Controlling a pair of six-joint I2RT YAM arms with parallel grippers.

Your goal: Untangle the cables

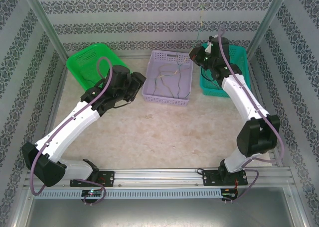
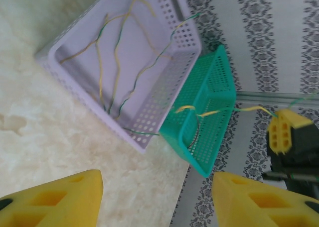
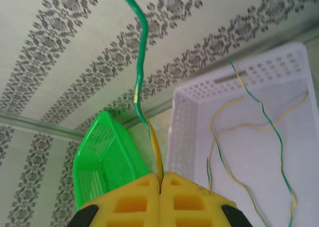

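1. You have several thin cables (image 2: 118, 62) lying loose on the floor of the lilac basket (image 2: 172, 82). They are green, yellow and pale orange, all wavy, and they cross one another towards one corner.
2. One green strand (image 2: 182, 23) climbs out of that bundle and over the basket's rim.
3. A green-and-yellow cable (image 3: 141, 53) is pinched between the closed pads of your right gripper (image 3: 160, 187). It leaves the fingertips yellow, turns green, and runs on kinked through the air.
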